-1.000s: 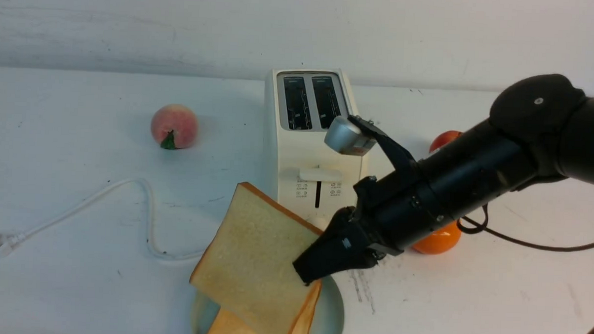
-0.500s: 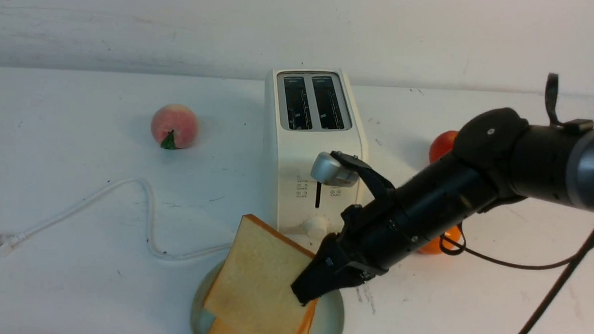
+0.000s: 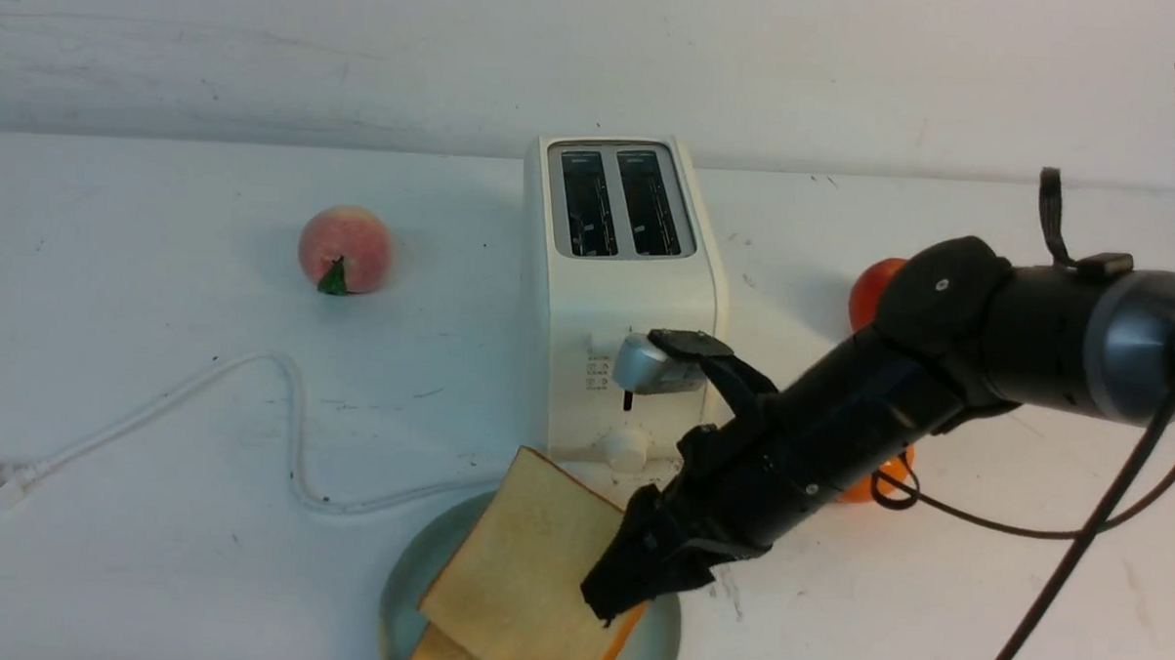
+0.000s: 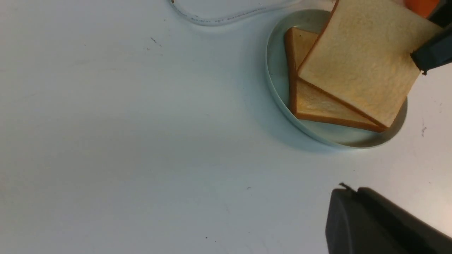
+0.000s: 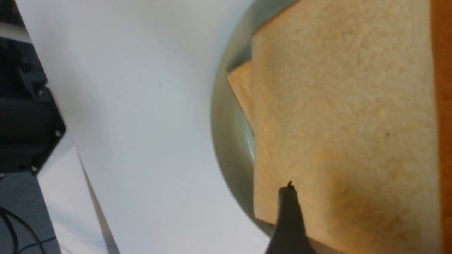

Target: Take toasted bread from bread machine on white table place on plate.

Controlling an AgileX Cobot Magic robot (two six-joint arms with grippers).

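- White worktop point(image 3: 151, 510): top toast point(image 3: 525, 572) leans on lower slice point(image 4: 317, 106) in plate point(image 3: 413, 568).
- Right end effector point(image 3: 603, 599) at its edge, grip unclear; left end effector point(image 4: 349, 201) closed.
- Best: make sure of release, withdraw straight.

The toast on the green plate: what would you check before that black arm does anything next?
1. Slots of the cream-white two-slot toaster empty: ok.
2. Lower square slice of golden toast lying flat in the pale teal-green round plate: ok.
3. Upper square slice of toast settled: not ok. It leans tilted across the lower one, with its raised edge at the right gripper.
4. Right gripper let go of the slice: cannot tell, since the slice hides how its jaws stand.
5. Way back free: cannot tell. A round orange fruit sits close behind the arm.
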